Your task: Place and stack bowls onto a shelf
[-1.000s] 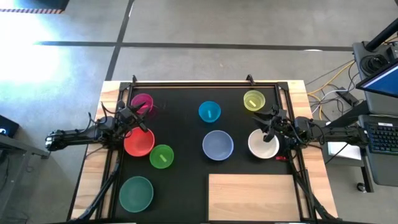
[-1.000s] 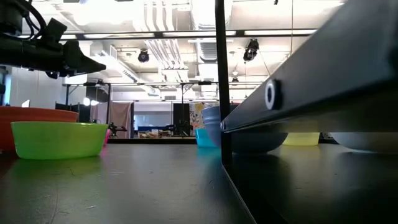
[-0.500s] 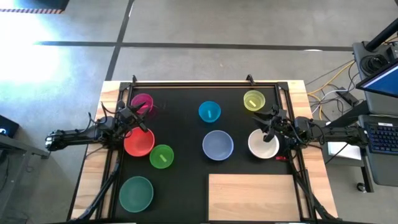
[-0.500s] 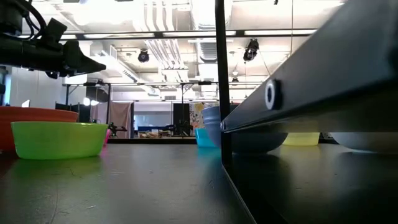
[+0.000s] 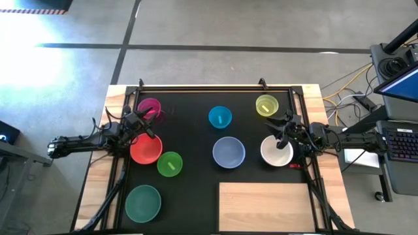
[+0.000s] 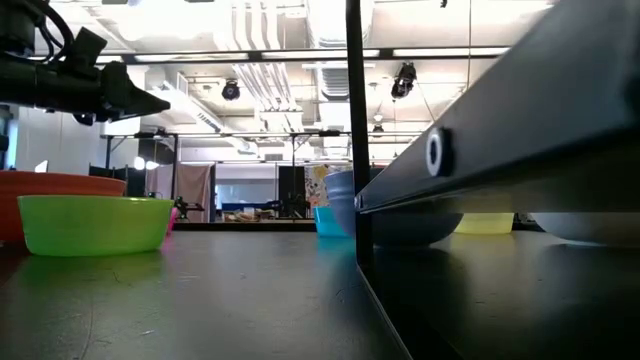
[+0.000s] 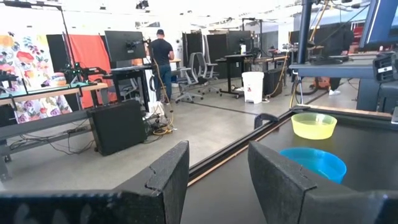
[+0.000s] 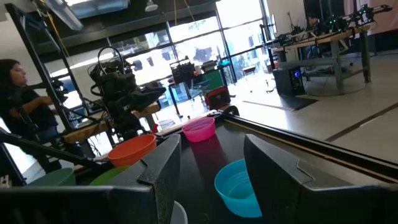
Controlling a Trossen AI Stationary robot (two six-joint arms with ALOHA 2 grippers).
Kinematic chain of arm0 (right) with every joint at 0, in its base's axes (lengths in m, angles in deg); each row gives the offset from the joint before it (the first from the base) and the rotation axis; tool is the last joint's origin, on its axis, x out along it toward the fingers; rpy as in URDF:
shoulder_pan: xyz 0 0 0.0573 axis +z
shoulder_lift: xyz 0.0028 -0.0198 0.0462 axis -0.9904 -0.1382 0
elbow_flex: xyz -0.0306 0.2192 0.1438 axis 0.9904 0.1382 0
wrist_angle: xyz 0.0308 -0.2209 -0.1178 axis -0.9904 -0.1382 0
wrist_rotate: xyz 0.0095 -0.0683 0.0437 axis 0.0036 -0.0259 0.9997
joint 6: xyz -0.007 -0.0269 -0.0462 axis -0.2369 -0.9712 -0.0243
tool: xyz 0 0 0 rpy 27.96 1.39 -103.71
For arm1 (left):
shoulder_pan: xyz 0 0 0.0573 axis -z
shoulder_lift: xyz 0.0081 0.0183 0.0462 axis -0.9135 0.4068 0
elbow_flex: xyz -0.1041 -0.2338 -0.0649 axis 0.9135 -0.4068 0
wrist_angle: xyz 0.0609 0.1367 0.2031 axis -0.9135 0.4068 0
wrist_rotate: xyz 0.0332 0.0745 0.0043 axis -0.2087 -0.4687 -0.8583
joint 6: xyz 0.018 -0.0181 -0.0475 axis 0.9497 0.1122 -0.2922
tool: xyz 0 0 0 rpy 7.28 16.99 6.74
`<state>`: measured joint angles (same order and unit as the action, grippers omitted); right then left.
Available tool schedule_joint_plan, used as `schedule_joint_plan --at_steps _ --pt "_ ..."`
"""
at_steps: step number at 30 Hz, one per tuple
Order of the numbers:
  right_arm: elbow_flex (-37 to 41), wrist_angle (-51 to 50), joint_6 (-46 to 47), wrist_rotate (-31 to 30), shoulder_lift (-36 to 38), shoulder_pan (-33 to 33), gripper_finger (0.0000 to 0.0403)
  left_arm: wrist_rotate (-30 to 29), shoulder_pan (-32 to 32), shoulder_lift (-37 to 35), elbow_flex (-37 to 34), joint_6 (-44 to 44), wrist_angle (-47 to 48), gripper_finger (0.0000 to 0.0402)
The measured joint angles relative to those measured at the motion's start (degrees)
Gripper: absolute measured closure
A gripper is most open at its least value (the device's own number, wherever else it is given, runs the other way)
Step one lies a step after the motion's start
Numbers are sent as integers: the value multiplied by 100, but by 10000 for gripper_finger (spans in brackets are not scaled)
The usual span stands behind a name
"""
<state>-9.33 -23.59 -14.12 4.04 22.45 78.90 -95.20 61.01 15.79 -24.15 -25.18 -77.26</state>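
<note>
While no writing reads anywhere, left tool (image 5: 145,126) and right tool (image 5: 282,132) stand apart, empty.

Red bowl (image 5: 145,149), white bowl (image 5: 274,152), teal-green bowl (image 5: 143,203), black mat (image 5: 196,156).

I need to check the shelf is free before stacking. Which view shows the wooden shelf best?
The high view: the whole shelf lies bare, with no bowl on it. The low view shows only a dark edge that may be its side; neither wrist view shows it.

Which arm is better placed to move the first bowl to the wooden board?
Probably right: its open claw hovers over the large white plastic bowl, nearest the light wooden board.
</note>
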Motion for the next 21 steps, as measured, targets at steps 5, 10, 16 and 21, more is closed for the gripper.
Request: schedule_joint_plan --at_steps 5,10,16,21 --pt "0 0 -2 -2 -1 0 236 0 0 2 0 110 -44 253" --pt "0 -1 -1 -1 1 1 236 27 0 5 0 159 -354 253" --pt "0 -1 -2 -2 1 0 236 33 0 109 13 215 -1035 253" --pt "0 1 0 -2 1 0 236 39 0 360 243 217 -862 253"
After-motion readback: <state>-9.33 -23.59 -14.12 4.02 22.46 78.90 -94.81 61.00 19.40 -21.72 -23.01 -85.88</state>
